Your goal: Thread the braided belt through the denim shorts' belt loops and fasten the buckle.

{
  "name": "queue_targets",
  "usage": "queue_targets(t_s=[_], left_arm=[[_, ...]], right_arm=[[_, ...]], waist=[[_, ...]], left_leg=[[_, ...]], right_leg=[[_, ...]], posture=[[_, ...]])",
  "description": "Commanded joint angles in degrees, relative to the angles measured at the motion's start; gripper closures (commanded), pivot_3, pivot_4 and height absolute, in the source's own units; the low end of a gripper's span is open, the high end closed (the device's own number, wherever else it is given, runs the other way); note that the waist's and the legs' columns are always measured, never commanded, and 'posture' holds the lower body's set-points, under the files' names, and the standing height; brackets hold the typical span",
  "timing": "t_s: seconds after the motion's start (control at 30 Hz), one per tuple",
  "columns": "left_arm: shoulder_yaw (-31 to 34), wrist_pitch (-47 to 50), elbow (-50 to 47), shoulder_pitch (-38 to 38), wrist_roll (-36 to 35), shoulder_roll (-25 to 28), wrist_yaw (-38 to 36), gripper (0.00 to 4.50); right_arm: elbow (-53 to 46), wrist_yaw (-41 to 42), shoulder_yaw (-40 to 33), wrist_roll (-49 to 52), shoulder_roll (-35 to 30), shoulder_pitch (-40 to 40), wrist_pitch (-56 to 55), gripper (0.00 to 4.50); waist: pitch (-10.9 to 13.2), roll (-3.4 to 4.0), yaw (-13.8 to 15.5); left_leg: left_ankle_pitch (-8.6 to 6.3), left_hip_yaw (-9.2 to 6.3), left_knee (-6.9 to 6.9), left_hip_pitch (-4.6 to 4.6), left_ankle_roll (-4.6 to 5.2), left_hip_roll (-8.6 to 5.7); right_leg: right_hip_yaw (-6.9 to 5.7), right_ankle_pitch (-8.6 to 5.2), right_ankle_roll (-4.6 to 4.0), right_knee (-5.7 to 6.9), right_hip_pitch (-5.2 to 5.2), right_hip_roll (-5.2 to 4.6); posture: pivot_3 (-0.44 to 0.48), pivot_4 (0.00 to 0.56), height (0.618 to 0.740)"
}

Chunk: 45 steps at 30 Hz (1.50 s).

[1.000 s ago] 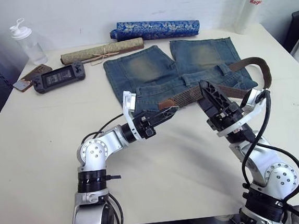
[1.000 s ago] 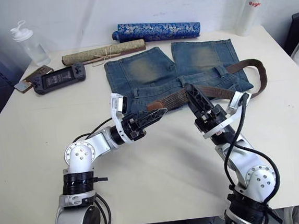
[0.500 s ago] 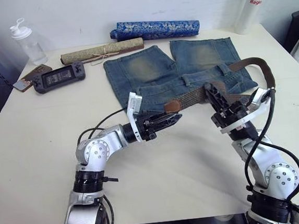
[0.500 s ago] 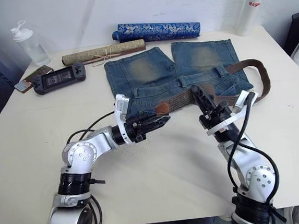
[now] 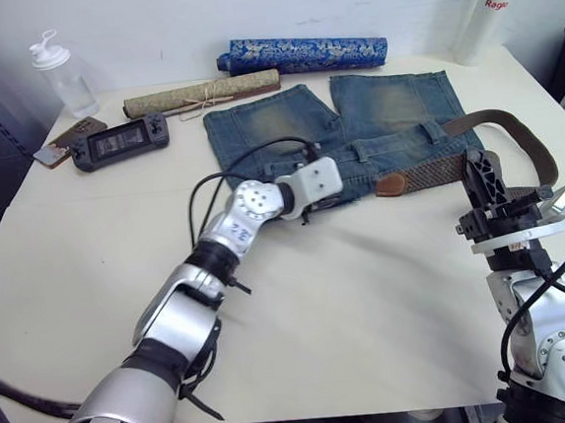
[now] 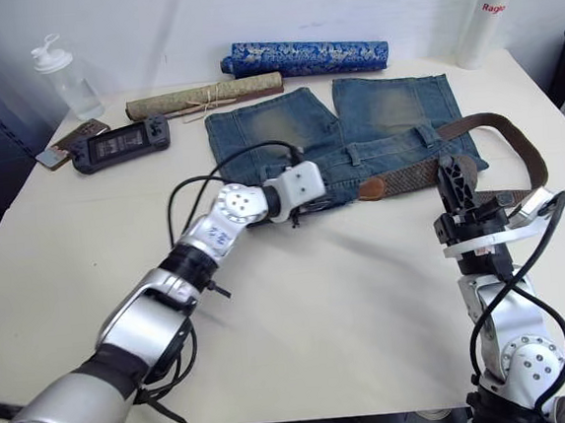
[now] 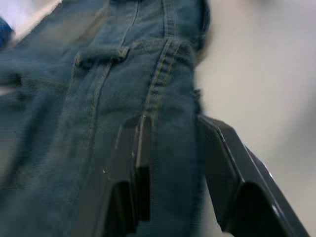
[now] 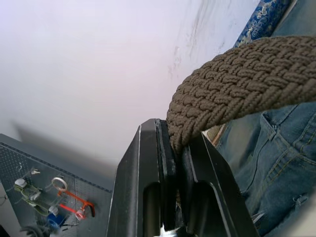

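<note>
Threading not yet evident: belt's tip end is held up in front of the waistband of the shorts (image 5: 354, 126) at table 1 o'clock, right gripper (image 5: 479, 168) clamped on it, left gripper (image 7: 170, 163) fingers apart astride the waistband edge

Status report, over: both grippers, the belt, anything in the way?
Left gripper open around the shorts' waistband edge. Right gripper shut on the belt. Tan tip is in the air by the waistband, not through a loop. Nothing in the way.
</note>
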Motion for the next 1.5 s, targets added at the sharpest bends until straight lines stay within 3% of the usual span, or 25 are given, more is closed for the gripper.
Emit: queue_targets(t_s=[0.03, 0.1, 0.23, 0.27, 0.37, 0.47, 0.67, 0.77, 0.9, 1.0, 1.23, 1.3, 1.33, 1.47, 1.5], left_arm=[[-0.6, -4.5, 8.3, -3.7, 4.6, -3.4, 5.4, 2.76], [-0.5, -5.6, 11.4, -4.6, 5.9, -4.4, 6.3, 3.0], [0.7, -7.3, 13.6, -5.3, 6.9, -4.8, 6.1, 4.36], [1.0, -7.5, 13.8, -5.4, 6.9, -4.8, 5.9, 4.44], [2.2, -8.0, 12.8, -4.7, 6.2, -3.2, 2.0, 4.44], [5.3, -11.2, 3.3, -0.2, 1.6, 1.2, -7.5, 4.44], [12.4, -10.0, -27.3, 18.9, -7.1, 18.7, -20.2, 4.44], [18.1, -1.8, -42.3, 29.5, -18.3, 24.1, -26.0, 4.44], [21.2, -1.8, -54.1, 42.8, -23.6, 31.7, -32.6, 4.44], [23.9, -1.3, -61.3, 53.6, -25.1, 35.6, -33.2, 4.44], [25.3, 0.6, -66.0, 59.0, -24.2, 35.0, -29.5, 4.44], [25.7, 2.7, -67.6, 59.4, -26.0, 34.8, -29.5, 3.43], [25.9, 3.3, -68.0, 59.4, -26.5, 34.8, -29.5, 3.35], [28.4, 14.7, -72.5, 58.6, -36.0, 38.7, -32.8, 1.93], [29.3, 18.0, -73.3, 58.4, -38.7, 40.0, -34.0, 1.93]], right_arm=[[-3.3, 1.2, 0.4, 1.9, -1.0, 0.1, -1.4, 4.5], [-3.4, 1.1, 0.8, 1.9, -1.2, 0.3, -1.8, 4.5], [-4.0, 1.0, 1.5, 1.9, -1.7, 0.7, -2.6, 4.5], [-4.0, 0.9, 1.6, 1.9, -1.8, 0.7, -2.8, 4.5], [-4.2, 0.6, 2.1, 1.7, -1.9, 0.8, -3.2, 4.5], [-5.0, 0.0, 2.7, 1.3, -1.5, 1.1, -4.0, 4.5], [-7.3, -0.5, 3.1, 0.9, -0.8, 2.4, -6.9, 4.5], [-7.9, -1.1, 2.9, 1.4, -1.4, 3.5, -7.7, 4.5], [-7.9, -2.6, 2.7, 1.6, -3.8, 4.5, -7.4, 4.5], [-6.5, -5.0, 3.3, 2.0, -7.9, 4.8, -5.3, 4.5], [-4.4, -6.9, 3.5, 2.4, -11.4, 5.2, -4.1, 4.5], [-3.5, -6.8, 3.5, 2.2, -12.9, 5.3, -2.9, 4.5], [-3.2, -6.7, 3.6, 2.1, -13.3, 5.3, -2.6, 4.5], [-1.4, -7.3, 3.5, 3.1, -15.2, 4.4, -1.1, 4.5], [-1.1, -7.4, 3.5, 3.3, -15.6, 4.2, -0.8, 4.5]], waist=[[0.0, -0.02, -0.2], [0.0, -0.03, -0.4], [0.0, -0.02, -0.3], [0.0, -0.02, -0.3], [0.0, -0.02, -0.4], [0.0, -0.01, -0.8], [0.0, 0.11, -2.7], [0.0, 0.17, -3.1], [0.0, 0.2, -2.3], [-0.1, 0.35, -2.0], [-0.1, 0.33, -0.1], [-0.1, 0.33, -0.1], [-0.1, 0.33, -0.1], [-0.1, 0.33, -0.2], [-0.1, 0.33, -0.3]], left_leg=[[-0.01, -0.01, -0.01, 0.01, 0.01, -0.02], [0.0, -0.01, -0.03, 0.04, 0.02, -0.11], [0.04, -0.07, -0.08, 0.1, 0.0, -0.06], [0.04, -0.08, -0.08, 0.1, 0.0, -0.06], [0.04, -0.08, -0.07, 0.1, 0.0, -0.07], [0.05, -0.08, -0.1, 0.12, -0.02, -0.06], [0.28, -0.18, -0.56, 0.21, -0.46, 0.12], [0.33, -0.3, -0.64, 0.24, -0.55, 0.13], [0.32, -0.38, -0.61, 0.25, -0.53, 0.06], [0.19, -0.3, -0.6, 0.31, -0.34, 0.07], [0.2, -0.3, -0.57, 0.3, -0.33, 0.07], [0.19, -0.26, -0.57, 0.29, -0.32, 0.06], [0.19, -0.26, -0.57, 0.29, -0.31, 0.06], [0.17, -0.27, -0.57, 0.3, -0.29, 0.07], [0.18, -0.27, -0.57, 0.3, -0.29, 0.08]], right_leg=[[0.0, 0.0, 0.01, 0.0, 0.0, 0.01], [0.0, 0.0, 0.03, 0.01, -0.01, 0.09], [-0.03, 0.0, 0.03, 0.09, -0.03, 0.19], [-0.03, 0.0, 0.03, 0.08, -0.02, 0.19], [-0.02, 0.0, 0.03, 0.08, -0.02, 0.19], [-0.01, 0.0, 0.03, 0.09, -0.05, 0.2], [0.12, -0.05, -0.07, 0.04, -0.25, 0.24], [0.17, -0.08, -0.12, 0.04, -0.27, 0.24], [0.21, -0.07, -0.15, 0.08, -0.23, 0.21], [0.3, -0.11, -0.22, 0.14, -0.25, 0.21], [0.31, -0.12, -0.31, 0.26, -0.23, 0.19], [0.34, -0.12, -0.31, 0.25, -0.23, 0.18], [0.34, -0.11, -0.3, 0.25, -0.23, 0.18], [0.32, -0.11, -0.3, 0.26, -0.24, 0.2], [0.33, -0.11, -0.3, 0.27, -0.24, 0.2]], posture=[[0.0, 0.15, 0.637], [0.0, 0.15, 0.637], [0.0, 0.15, 0.637], [0.0, 0.15, 0.637], [0.0, 0.15, 0.637], [0.0, 0.15, 0.637], [0.0, 0.15, 0.637], [0.0, 0.15, 0.637], [0.0, 0.15, 0.637], [0.0, 0.15, 0.637], [0.0, 0.15, 0.637], [0.0, 0.15, 0.637], [0.0, 0.15, 0.637], [0.0, 0.15, 0.637], [0.0, 0.15, 0.637]])
